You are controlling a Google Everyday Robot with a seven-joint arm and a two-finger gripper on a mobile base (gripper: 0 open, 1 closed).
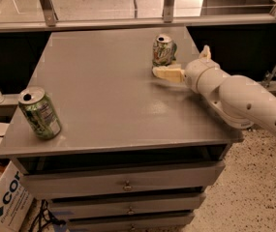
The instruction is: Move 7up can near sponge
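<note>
The 7up can (164,50), far right on the surface (103,95) just beside the spread, empty hand (180,60), looks light, thin-walled and slippery, so pinch it gently mid-body.

Robot test lab: a grey drawer cabinet (123,178), speckled floor (253,187), metal rail (128,23) and cardboard box (4,202) are seen; the pincer (181,61) is held spread over the surface (103,81), beside the 7up can (163,50).

The pale silver-and-green 7up can (164,50) stands back right on the grey tabletop (103,71). The white gripper (181,62) is just right of it, with one of its fingers (169,74) lying just before it. The all-green can (39,112) stands well left and forward of it.
</note>
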